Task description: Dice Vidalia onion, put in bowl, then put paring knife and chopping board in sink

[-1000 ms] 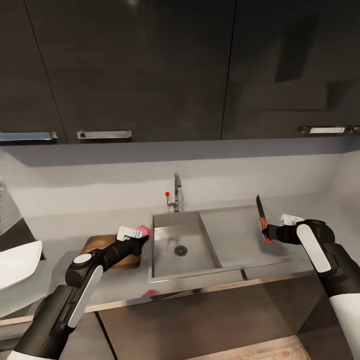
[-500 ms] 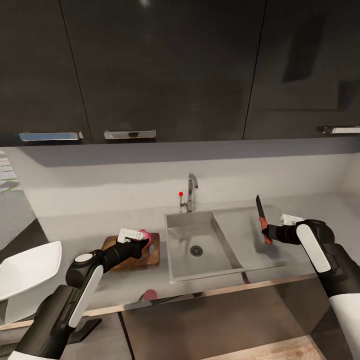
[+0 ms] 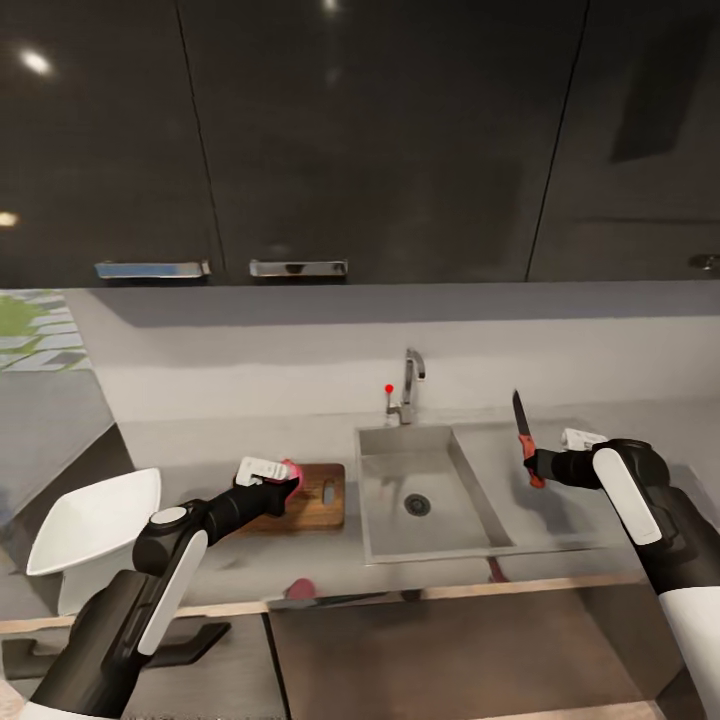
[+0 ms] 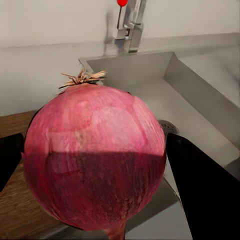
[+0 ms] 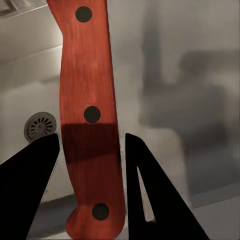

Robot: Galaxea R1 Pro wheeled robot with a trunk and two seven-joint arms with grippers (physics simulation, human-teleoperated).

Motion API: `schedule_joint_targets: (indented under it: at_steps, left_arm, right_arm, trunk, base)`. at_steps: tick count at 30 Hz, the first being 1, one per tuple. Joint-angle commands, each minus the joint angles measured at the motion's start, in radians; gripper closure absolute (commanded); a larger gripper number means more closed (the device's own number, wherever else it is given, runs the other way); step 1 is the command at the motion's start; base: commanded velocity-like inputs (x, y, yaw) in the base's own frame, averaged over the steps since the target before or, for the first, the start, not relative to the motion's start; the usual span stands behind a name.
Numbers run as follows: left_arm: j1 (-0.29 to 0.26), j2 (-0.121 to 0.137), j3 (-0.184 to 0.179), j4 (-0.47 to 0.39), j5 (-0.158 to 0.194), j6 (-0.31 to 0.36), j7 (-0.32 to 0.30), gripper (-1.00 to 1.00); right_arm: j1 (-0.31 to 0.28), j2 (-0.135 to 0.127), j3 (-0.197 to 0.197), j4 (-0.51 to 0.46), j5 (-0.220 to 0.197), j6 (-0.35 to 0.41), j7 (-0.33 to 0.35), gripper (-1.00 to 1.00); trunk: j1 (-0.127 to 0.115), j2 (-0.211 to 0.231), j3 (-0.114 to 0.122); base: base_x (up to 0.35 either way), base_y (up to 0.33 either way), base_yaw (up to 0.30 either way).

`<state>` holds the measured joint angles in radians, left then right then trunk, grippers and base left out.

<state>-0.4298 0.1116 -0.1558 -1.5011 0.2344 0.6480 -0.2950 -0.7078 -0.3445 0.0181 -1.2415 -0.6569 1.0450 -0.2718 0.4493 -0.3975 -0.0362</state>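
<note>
The left gripper [image 3: 283, 478] squeezes a round pink-red onion [image 4: 95, 162] above the dark brown wooden chopping board [image 3: 310, 497], at nine o'clock from the grey steel sink [image 3: 430, 492]. The right gripper [image 3: 533, 468] grips a small knife [image 3: 522, 425] by its red-orange handle (blade pointing up) over the sink's flat draining part. A shiny white square bowl [image 3: 92, 522] sits at the grey countertop's [image 3: 200, 440] far left.

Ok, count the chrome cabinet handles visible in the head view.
3. Two handles sit side by side on the upper cabinets' lower edge, left of the tap; a third is cut off at the right border. More may lie outside the picture.
</note>
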Motion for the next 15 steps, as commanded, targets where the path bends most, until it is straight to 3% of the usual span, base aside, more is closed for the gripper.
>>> schedule_joint_targets:
  at_steps: [1,5,15]
  left_arm:
    - [-0.001,0.0,-0.001,-0.001,0.003,0.005,0.001,1.0]
    - [-0.001,0.0,-0.001,-0.001,0.003,0.005,0.001,1.0]
    - [-0.001,0.0,-0.001,-0.001,0.003,0.004,0.002,1.0]
  right_arm:
    - [-0.001,-0.001,0.002,-0.001,-0.01,0.002,-0.01,1.0]
    - [-0.001,-0.001,0.002,-0.001,-0.009,0.002,-0.01,1.0]
    - [-0.001,-0.002,0.0,-0.001,-0.009,0.002,-0.01,1.0]
  trunk:
    - [0.001,-0.002,-0.002]
    - [0.001,-0.002,-0.002]
    - [0.001,-0.002,-0.002]
  base:
    - [0.0,0.0,0.165]
    - [0.0,0.0,0.107]
    - [0.043,0.013,0.01]
